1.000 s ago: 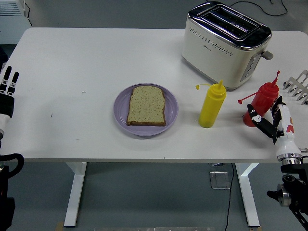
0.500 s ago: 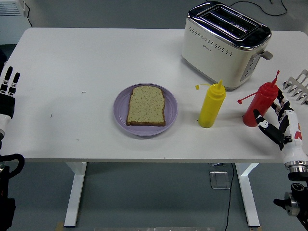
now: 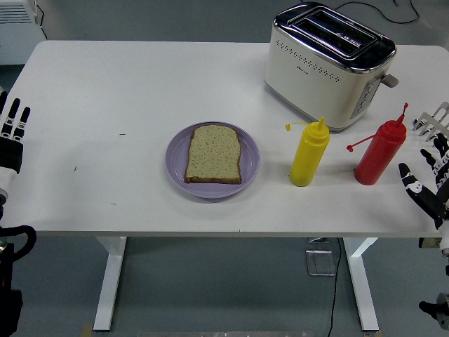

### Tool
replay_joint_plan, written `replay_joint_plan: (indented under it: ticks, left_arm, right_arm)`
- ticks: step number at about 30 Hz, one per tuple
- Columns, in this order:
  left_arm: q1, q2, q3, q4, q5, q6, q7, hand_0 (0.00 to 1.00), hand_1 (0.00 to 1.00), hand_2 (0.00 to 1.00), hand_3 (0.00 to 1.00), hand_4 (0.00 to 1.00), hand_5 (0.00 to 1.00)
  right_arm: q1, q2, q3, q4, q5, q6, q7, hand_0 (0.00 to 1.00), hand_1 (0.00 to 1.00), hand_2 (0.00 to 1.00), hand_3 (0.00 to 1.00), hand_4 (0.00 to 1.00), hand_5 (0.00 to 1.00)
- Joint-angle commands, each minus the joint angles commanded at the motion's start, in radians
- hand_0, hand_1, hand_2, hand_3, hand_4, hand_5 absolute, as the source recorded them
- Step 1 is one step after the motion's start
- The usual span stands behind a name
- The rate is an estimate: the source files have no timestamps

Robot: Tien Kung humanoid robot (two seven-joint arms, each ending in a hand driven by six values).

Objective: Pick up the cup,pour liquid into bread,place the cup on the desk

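Head view: at the far left edge of the table the left hand rests with its fingers straight up and a little apart. It holds nothing and touches nothing on the table.

Going right, a purple plate sits near the middle of the table, closer to the near edge. One slice of bread lies flat on it. The bread is brown with little specks.

Right of the plate stands a yellow bottle. It is upright, and its small cap hangs off to the left on a thin strap. Behind it, toward the far side, sits a cream and silver toaster with two slots on top.

Next comes a red bottle, also upright, with its cap hanging off to the left. It stands near the table's right end, just in front of the toaster's right corner. No cup shows on the table; the two bottles are the only things to pour from.

At the right edge, the right hand is near the red bottle but apart from it. Its fingers are spread wide and hold nothing. Just above it, a silver rack peeks in from the edge.
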Motion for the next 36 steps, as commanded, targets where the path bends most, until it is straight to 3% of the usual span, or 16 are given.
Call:
replay_joint_plan:
  ticks: [4, 5, 6, 10, 11, 14, 16, 17, 22, 23, 36]
  left_arm:
    - [-0.002, 0.000, -0.004, 0.000, 0.000, 0.000, 0.000, 0.793, 0.754, 0.757, 0.712, 0.507, 0.990]
    - [-0.002, 0.001, -0.004, 0.000, 0.000, 0.000, 0.000, 0.793, 0.754, 0.757, 0.712, 0.508, 0.989]
    - [-0.002, 0.001, -0.004, 0.000, 0.000, 0.000, 0.000, 0.793, 0.754, 0.757, 0.712, 0.508, 0.989]
    - [-0.003, 0.000, -0.008, 0.000, -0.001, 0.000, 0.000, 0.793, 0.754, 0.757, 0.712, 0.508, 0.989]
    - [-0.003, 0.000, -0.009, 0.000, -0.001, 0.000, 0.000, 0.793, 0.754, 0.757, 0.712, 0.508, 0.989]
    - [-0.003, -0.002, -0.009, 0.000, -0.001, 0.000, 0.001, 0.793, 0.754, 0.757, 0.712, 0.508, 0.989]
    - [-0.004, -0.002, -0.009, 0.000, -0.001, 0.000, 0.001, 0.793, 0.754, 0.757, 0.712, 0.508, 0.989]
    - [-0.004, -0.002, -0.008, -0.001, -0.001, -0.001, 0.001, 0.793, 0.753, 0.757, 0.712, 0.508, 0.989]
    - [-0.004, -0.002, -0.010, -0.001, -0.001, 0.000, 0.000, 0.793, 0.753, 0.757, 0.712, 0.508, 0.989]
    - [-0.004, -0.002, -0.010, -0.001, -0.002, 0.000, 0.000, 0.793, 0.753, 0.757, 0.712, 0.508, 0.989]
    - [-0.005, -0.001, -0.008, -0.002, -0.002, -0.001, 0.000, 0.794, 0.753, 0.757, 0.712, 0.508, 0.989]
  right_arm:
    - [-0.010, 0.005, 0.081, 0.060, 0.069, 0.032, -0.030, 0.896, 0.810, 0.909, 0.911, 0.793, 0.228]
    - [-0.007, 0.006, 0.097, 0.070, 0.088, 0.046, -0.039, 0.829, 0.765, 0.799, 0.808, 0.639, 0.217]
    - [-0.005, 0.007, 0.118, 0.080, 0.122, 0.066, -0.048, 0.829, 0.765, 0.799, 0.808, 0.639, 0.217]
    - [0.040, 0.036, 0.220, 0.092, 0.289, 0.183, -0.112, 0.829, 0.765, 0.799, 0.808, 0.639, 0.217]
    - [0.053, 0.045, 0.245, 0.087, 0.334, 0.217, -0.130, 0.804, 0.741, 0.768, 0.771, 0.560, 0.291]
    - [0.105, 0.090, 0.315, 0.062, 0.458, 0.296, -0.174, 0.804, 0.741, 0.768, 0.771, 0.560, 0.291]
    - [0.115, 0.099, 0.330, 0.060, 0.537, 0.311, -0.179, 0.804, 0.741, 0.768, 0.771, 0.560, 0.291]
    - [0.123, 0.104, 0.340, 0.060, 0.576, 0.321, -0.183, 0.801, 0.737, 0.764, 0.766, 0.535, 0.358]
    - [0.147, 0.105, 0.376, 0.044, 0.773, 0.365, -0.218, 0.801, 0.737, 0.764, 0.766, 0.535, 0.358]
    - [0.148, 0.108, 0.384, 0.038, 0.783, 0.372, -0.229, 0.800, 0.733, 0.754, 0.761, 0.530, 0.397]
    - [0.139, 0.118, 0.398, 0.030, 0.768, 0.387, -0.240, 0.791, 0.726, 0.750, 0.751, 0.517, 0.418]
